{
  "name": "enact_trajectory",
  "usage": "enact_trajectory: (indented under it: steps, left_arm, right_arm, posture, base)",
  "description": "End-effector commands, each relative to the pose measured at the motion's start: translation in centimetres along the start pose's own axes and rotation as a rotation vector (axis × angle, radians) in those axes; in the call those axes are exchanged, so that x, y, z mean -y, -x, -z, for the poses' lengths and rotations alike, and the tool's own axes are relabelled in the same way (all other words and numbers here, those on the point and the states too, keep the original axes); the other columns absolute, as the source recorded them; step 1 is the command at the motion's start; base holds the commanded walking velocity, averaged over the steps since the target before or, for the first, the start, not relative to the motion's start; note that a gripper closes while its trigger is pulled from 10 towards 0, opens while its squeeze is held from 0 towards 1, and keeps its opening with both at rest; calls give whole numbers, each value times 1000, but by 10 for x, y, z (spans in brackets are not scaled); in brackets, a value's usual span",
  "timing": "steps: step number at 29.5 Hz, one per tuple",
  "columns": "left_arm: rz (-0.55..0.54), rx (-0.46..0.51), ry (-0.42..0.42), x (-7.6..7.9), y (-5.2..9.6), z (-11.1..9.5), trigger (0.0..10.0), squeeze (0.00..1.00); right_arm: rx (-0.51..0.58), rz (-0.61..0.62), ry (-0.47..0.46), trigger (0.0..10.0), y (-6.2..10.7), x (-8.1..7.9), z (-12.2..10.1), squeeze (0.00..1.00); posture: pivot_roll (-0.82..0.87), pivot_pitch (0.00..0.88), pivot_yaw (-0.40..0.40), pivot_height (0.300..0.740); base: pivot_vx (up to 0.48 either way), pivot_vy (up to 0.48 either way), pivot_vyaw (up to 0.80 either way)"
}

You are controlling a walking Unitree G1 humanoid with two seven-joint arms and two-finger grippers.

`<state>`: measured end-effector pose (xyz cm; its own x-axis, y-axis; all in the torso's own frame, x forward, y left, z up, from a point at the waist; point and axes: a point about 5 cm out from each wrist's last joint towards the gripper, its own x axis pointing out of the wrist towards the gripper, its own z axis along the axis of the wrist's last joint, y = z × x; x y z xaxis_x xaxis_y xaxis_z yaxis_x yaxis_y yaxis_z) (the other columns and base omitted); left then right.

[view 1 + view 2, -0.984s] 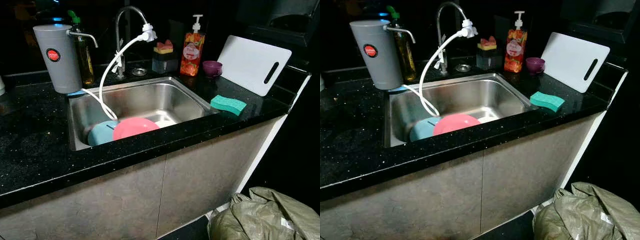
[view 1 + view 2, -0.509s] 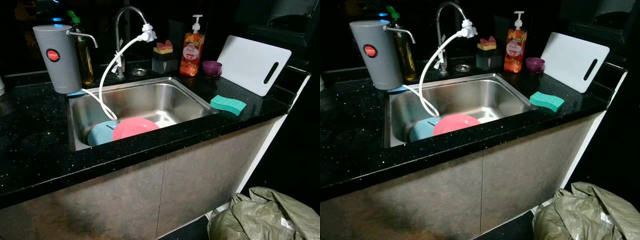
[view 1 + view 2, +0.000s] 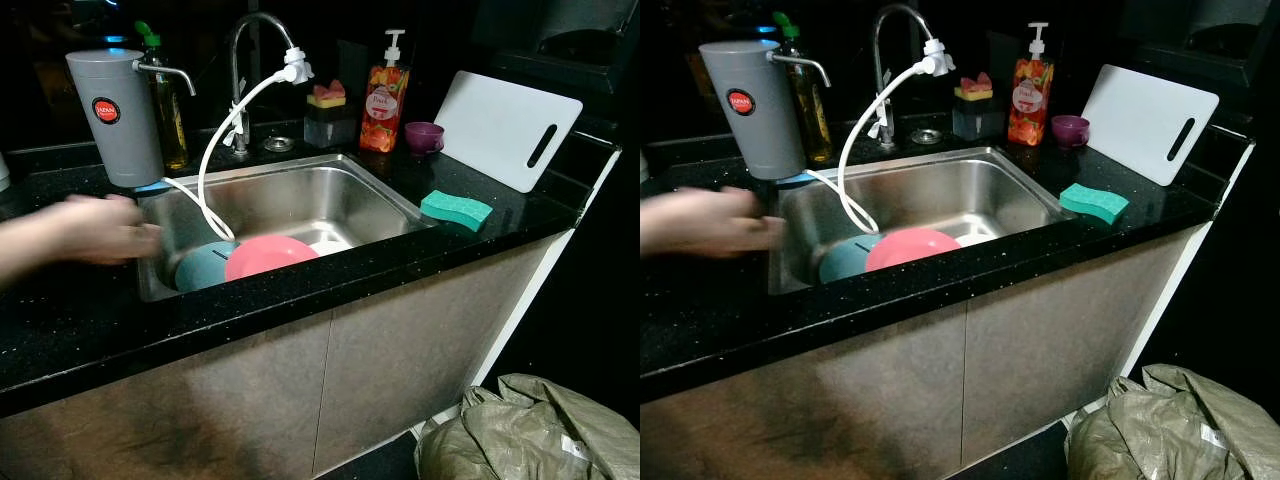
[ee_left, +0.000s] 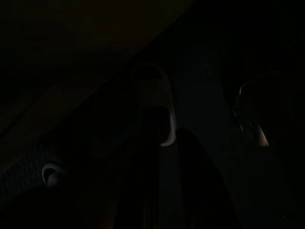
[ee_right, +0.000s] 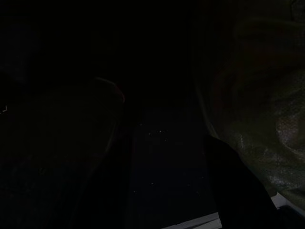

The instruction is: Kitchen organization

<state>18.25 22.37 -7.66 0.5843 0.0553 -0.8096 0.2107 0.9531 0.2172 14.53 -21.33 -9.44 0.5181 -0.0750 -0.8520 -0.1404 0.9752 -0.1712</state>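
A steel sink [image 3: 375, 195] is set into a black counter [image 3: 70, 320]. Inside it, against the near wall, a pink plate [image 3: 268, 255] overlaps a blue plate [image 3: 200, 268], and a white hose [image 3: 215, 140] from the tap [image 3: 245, 60] hangs down into the basin. A person's blurred hand [image 3: 100, 228] reaches over the sink's left rim. A green sponge [image 3: 456, 209] lies on the counter to the right, near a white cutting board [image 3: 505, 125]. The wrist views are too dark to tell how either gripper's fingers stand.
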Motion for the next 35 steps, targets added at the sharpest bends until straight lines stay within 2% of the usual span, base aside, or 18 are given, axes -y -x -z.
enact_trajectory:
  steps: [1,35]
  left_arm:
    - [2,-33,-3,1,2,9,10000,0]
    - [4,-35,-4,1,2,10,10000,0]
  right_arm:
    - [-30,1,-10,10000,2,-1,9,0]
    - [-32,-3,-3,10000,2,-2,10,0]
  posture:
    - [9,110,-20,740]
    - [6,112,-21,740]
  base:
    - [0,0,0]
    - [0,0,0]
